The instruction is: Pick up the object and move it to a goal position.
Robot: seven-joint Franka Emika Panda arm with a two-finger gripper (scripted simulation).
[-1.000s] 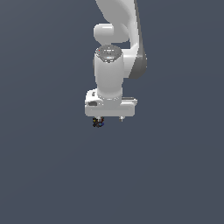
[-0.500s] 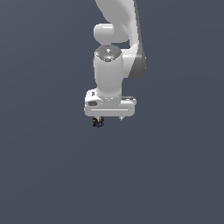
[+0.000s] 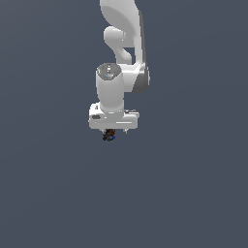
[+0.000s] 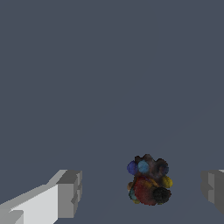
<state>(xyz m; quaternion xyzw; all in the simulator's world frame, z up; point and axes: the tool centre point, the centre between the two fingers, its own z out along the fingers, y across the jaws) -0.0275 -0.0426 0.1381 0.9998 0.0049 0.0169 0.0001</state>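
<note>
Pincer [image 4: 140, 190] spread wide, fingers [image 4: 68, 194] clear of the object [image 4: 148, 179], which sits between them, nearer the lower-right finger.

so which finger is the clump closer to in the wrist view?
The short grey finger at the frame edge; the object sits nearer it than the white-backed finger, touching neither.

A bare simulated scene: a white arm [image 3: 121, 72] against flat, featureless slate-grey on every side, rendered without texture.
</note>
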